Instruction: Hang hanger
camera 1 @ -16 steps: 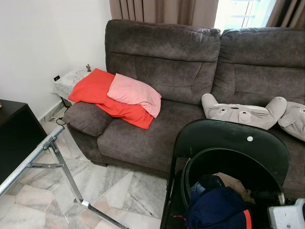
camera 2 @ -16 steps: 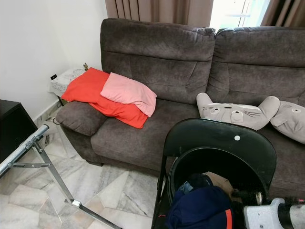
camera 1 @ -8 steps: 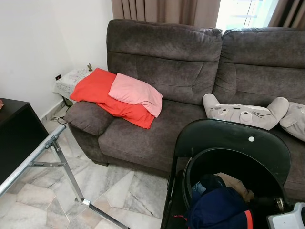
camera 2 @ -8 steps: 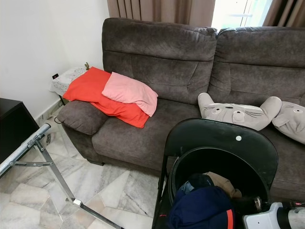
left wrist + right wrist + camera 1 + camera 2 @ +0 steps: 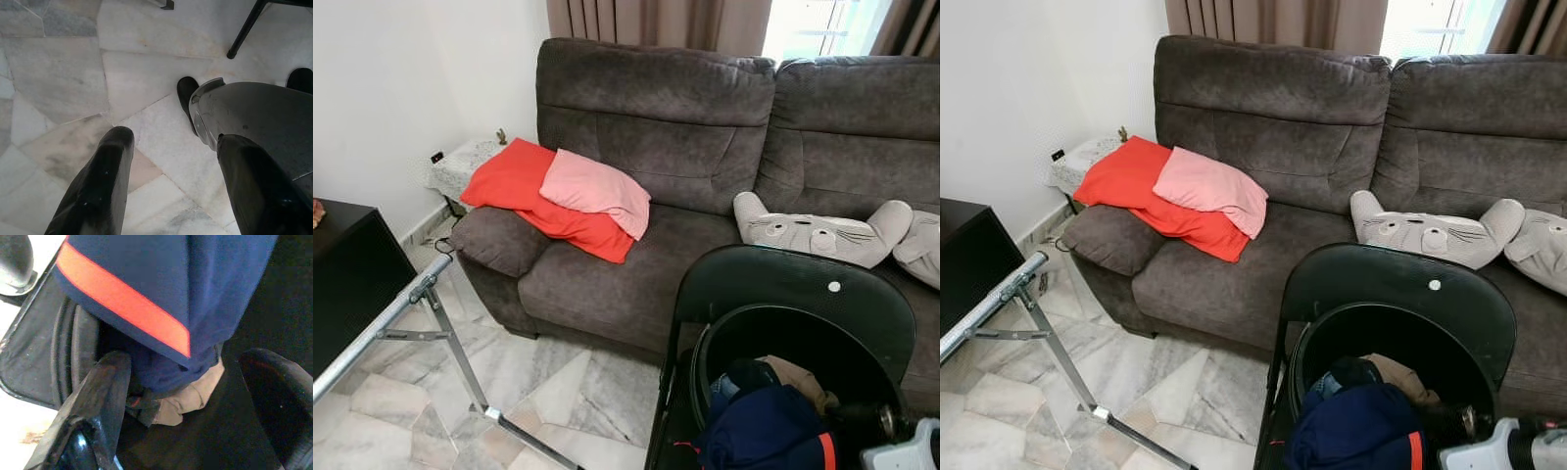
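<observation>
A black round basket (image 5: 783,333) stands on a black folding chair (image 5: 803,279) at the lower right. In it lie a navy garment with an orange stripe (image 5: 769,431) and a tan garment (image 5: 801,377). My right gripper (image 5: 188,396) hangs open just above the navy garment (image 5: 161,289) and the tan garment (image 5: 188,396); its white wrist (image 5: 906,455) shows at the basket's right rim. A silver rack bar (image 5: 377,328) slants across the lower left. My left gripper (image 5: 173,139) hangs open over the marble floor (image 5: 63,73), holding nothing. I can make out no hanger.
A dark grey sofa (image 5: 656,147) fills the back, with red (image 5: 524,186) and pink (image 5: 597,191) pillows and grey plush cushions (image 5: 822,235). A black cabinet (image 5: 347,269) stands at the left. A small side table (image 5: 460,162) stands by the white wall. Marble floor lies before the sofa.
The camera has swung slightly, so the whole scene sits a little further right. My right wrist shows a little lower at the basket's rim. Nothing taken or let go.
</observation>
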{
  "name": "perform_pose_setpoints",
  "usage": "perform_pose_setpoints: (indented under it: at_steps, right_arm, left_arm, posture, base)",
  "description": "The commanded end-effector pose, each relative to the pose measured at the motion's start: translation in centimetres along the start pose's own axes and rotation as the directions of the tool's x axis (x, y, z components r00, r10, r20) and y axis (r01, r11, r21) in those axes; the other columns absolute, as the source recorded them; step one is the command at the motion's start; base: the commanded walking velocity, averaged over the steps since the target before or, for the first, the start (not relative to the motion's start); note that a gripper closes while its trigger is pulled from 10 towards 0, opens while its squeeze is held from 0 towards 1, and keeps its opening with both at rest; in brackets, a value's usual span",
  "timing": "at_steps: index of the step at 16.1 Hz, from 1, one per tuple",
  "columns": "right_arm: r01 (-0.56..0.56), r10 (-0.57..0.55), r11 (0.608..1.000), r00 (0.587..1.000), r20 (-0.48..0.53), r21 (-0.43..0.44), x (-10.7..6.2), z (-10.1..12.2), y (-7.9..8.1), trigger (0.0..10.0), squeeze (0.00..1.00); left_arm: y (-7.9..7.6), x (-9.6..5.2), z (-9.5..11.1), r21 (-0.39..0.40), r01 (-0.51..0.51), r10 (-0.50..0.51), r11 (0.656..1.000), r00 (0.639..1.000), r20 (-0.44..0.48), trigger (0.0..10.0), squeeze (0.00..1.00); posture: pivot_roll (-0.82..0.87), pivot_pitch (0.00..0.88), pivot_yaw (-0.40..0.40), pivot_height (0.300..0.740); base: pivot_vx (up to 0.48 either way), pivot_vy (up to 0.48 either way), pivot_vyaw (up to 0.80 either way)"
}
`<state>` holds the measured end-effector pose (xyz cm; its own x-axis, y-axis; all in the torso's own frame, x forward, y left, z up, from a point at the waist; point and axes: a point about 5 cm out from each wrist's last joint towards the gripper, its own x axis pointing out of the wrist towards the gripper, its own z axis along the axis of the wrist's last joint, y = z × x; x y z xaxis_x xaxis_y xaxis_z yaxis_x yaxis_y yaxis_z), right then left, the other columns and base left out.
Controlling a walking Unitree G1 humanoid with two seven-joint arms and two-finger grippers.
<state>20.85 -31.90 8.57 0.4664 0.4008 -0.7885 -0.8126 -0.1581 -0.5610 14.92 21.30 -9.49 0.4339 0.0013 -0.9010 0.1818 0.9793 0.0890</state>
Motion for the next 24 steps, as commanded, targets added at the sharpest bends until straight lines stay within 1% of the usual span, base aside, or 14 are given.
perform_pose_setpoints:
  at_steps: [1,3,4,5,6,7,8,9,13,15,16,18,21,24]
  right_arm:
    - [-0.037,0.037,0.999,0.999,0.026,-0.001,0.6,0.3,0.8,10.0,0.0]
    - [-0.046,0.047,0.999,0.999,0.022,-0.015,0.7,0.3,1.2,10.0,0.0]
    - [-0.061,0.061,0.997,0.998,0.008,-0.044,0.7,0.1,1.5,10.0,0.0]
    - [-0.038,0.038,0.997,0.999,0.001,-0.064,0.6,-0.1,1.4,10.0,0.0]
    - [0.006,-0.005,0.996,1.0,0.009,-0.084,0.5,0.0,1.0,10.0,0.0]
    - [0.086,-0.082,0.993,0.995,0.057,-0.085,0.6,0.6,-0.2,10.0,0.0]
    - [0.098,-0.093,0.991,0.994,0.064,-0.088,0.7,0.7,-0.3,10.0,0.0]
    - [0.186,-0.168,0.976,0.974,0.15,-0.114,1.0,2.1,-1.7,10.0,0.0]
    - [0.273,-0.227,0.95,0.938,0.262,-0.154,1.4,4.2,-3.2,10.0,0.0]
    - [0.264,-0.211,0.951,0.933,0.291,-0.158,1.9,4.8,-3.2,10.0,0.0]
    - [0.23,-0.173,0.959,0.937,0.305,-0.164,2.2,5.2,-2.8,10.0,0.0]
    - [0.119,-0.054,0.979,0.935,0.351,-0.167,2.9,6.4,-1.1,10.0,0.0]
    - [0.017,0.081,0.969,0.92,0.383,-0.245,3.2,7.4,0.6,10.0,0.0]
    - [0.0,0.105,0.966,0.916,0.388,-0.26,3.2,7.6,0.8,10.0,0.0]
  left_arm:
    - [0.4,-0.1,-0.3,0.012,-0.011,0.011,1.0,1.0,-0.008,10.0,0.0]
    - [0.4,-0.1,-0.3,0.01,-0.012,0.013,1.0,1.0,-0.008,10.0,0.0]
    - [0.4,-0.1,-0.3,0.011,-0.013,0.013,1.0,1.0,-0.008,10.0,0.0]
    - [0.4,-0.1,-0.3,0.01,-0.015,0.015,1.0,1.0,-0.008,10.0,0.0]
    - [0.4,-0.1,-0.3,0.009,-0.018,0.018,1.0,1.0,-0.007,10.0,0.0]
    - [0.5,-0.1,-0.3,0.006,-0.02,0.02,1.0,1.0,-0.005,10.0,0.0]
    - [0.5,-0.1,-0.3,0.006,-0.02,0.02,1.0,1.0,-0.005,10.0,0.0]
    - [0.5,-0.1,-0.3,0.007,-0.021,0.021,1.0,1.0,-0.005,10.0,0.0]
    - [0.5,-0.1,-0.2,0.009,-0.021,0.021,1.0,1.0,-0.003,10.0,0.0]
    - [0.5,-0.1,-0.2,0.008,-0.021,0.021,1.0,1.0,-0.002,10.0,0.0]
    - [0.5,-0.1,-0.1,0.007,-0.021,0.021,1.0,1.0,-0.002,10.0,0.0]
    - [0.5,-0.1,-0.1,0.005,-0.021,0.021,1.0,1.0,-0.003,10.0,0.0]
    - [0.5,-0.1,-0.1,0.009,-0.021,0.021,1.0,1.0,-0.002,10.0,0.0]
    - [0.5,-0.1,-0.1,0.01,-0.021,0.021,1.0,1.0,-0.002,10.0,0.0]
  posture:
    - [-0.05,0.0,0.048,0.74]
    - [-0.06,0.0,0.049,0.74]
    - [-0.06,0.0,0.046,0.74]
    - [-0.06,0.0,0.045,0.74]
    - [-0.05,0.0,0.044,0.74]
    - [-0.05,0.0,0.044,0.74]
    - [-0.05,0.0,0.044,0.74]
    - [-0.06,0.0,0.044,0.74]
    - [-0.06,0.0,0.043,0.74]
    - [-0.05,0.0,0.039,0.74]
    - [-0.06,0.0,0.037,0.74]
    - [-0.06,0.0,0.037,0.74]
    - [-0.07,0.0,0.037,0.74]
    - [-0.07,0.0,0.036,0.74]
  base:
    - [0.0,0.0,0.0]
    - [0.0,0.0,0.0]
    - [0.0,0.0,0.0]
    - [0.0,0.0,0.0]
    - [0.0,0.0,0.0]
    - [0.0,0.0,0.0]
    - [0.0,0.0,0.0]
    - [0.0,0.0,0.0]
    - [0.0,0.0,0.0]
    - [0.0,0.0,0.0]
    - [0.0,0.0,0.0]
    - [0.0,0.0,0.0]
    - [0.0,0.0,0.0]
    - [0.0,0.0,0.0]
